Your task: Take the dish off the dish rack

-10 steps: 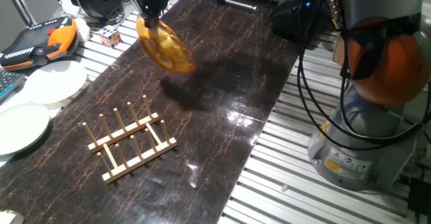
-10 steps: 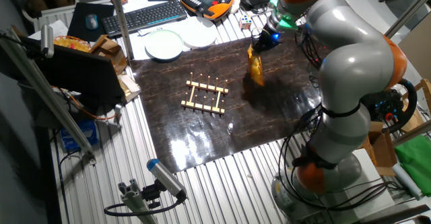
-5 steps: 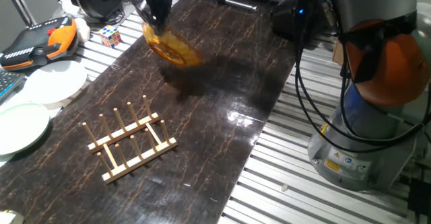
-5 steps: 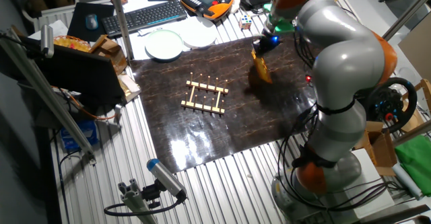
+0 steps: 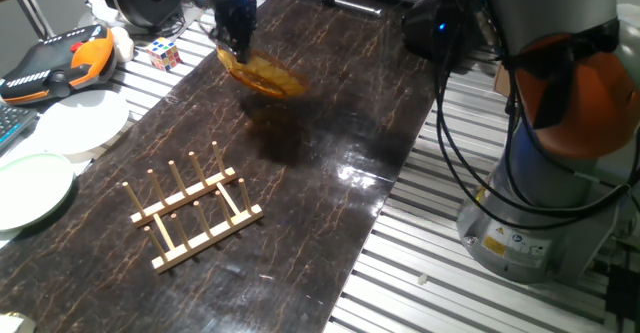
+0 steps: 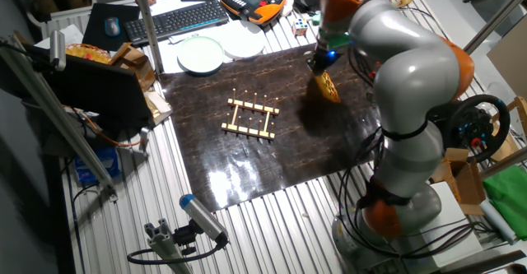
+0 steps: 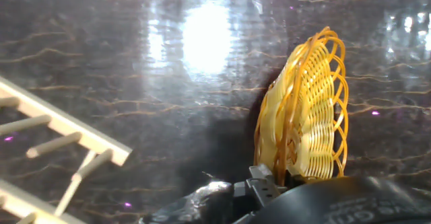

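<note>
The dish (image 5: 262, 74) is a golden-yellow wire bowl. My gripper (image 5: 237, 50) is shut on its rim and holds it nearly upright just above the dark marble tabletop (image 5: 330, 173), far from the rack. It shows in the other fixed view (image 6: 328, 85) under the gripper (image 6: 319, 67), and edge-on in the hand view (image 7: 306, 113) with the fingers (image 7: 262, 181) clamped at its lower rim. The light wooden dish rack (image 5: 192, 216) stands bare near the table's front, also in the other fixed view (image 6: 250, 118) and at the left of the hand view (image 7: 47, 143).
A white plate (image 5: 82, 121) and a pale green plate (image 5: 28, 189) lie left of the dark tabletop. A Rubik's cube (image 5: 165, 52) and an orange teach pendant (image 5: 55, 61) sit at the back left. The robot's base (image 5: 550, 173) stands at the right.
The gripper carried the dish a little farther from the rack and lower toward the table. The dish has stayed nearly upright.
</note>
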You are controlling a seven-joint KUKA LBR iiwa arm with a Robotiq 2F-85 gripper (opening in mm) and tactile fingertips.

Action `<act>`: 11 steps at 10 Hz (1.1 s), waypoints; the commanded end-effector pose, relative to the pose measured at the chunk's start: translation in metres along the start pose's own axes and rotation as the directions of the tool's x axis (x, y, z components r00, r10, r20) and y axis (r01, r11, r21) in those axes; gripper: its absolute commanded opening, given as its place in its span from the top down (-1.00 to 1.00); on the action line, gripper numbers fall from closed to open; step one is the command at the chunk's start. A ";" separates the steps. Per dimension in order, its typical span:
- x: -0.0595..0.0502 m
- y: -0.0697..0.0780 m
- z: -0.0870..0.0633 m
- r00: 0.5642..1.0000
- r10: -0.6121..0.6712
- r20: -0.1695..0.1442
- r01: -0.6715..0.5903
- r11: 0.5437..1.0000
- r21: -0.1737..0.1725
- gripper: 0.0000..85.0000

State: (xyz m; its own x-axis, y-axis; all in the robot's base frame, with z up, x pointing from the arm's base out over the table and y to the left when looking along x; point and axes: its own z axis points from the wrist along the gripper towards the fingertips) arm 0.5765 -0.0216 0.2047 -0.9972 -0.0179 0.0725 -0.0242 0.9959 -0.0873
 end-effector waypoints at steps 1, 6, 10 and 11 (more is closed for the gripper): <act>-0.001 0.004 0.002 1.000 0.010 0.002 -0.010 1.000 0.024 0.97; -0.012 0.020 0.020 0.999 0.045 0.029 -0.045 0.999 0.022 0.17; -0.021 0.036 0.005 0.997 0.082 -0.009 -0.083 0.996 -0.033 0.06; -0.023 0.040 0.001 0.996 0.088 -0.023 -0.090 0.991 -0.098 0.16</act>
State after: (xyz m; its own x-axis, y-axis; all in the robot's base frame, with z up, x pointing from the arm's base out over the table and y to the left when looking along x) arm 0.5981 0.0188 0.1979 -0.9936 0.0727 0.0863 0.0700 0.9970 -0.0338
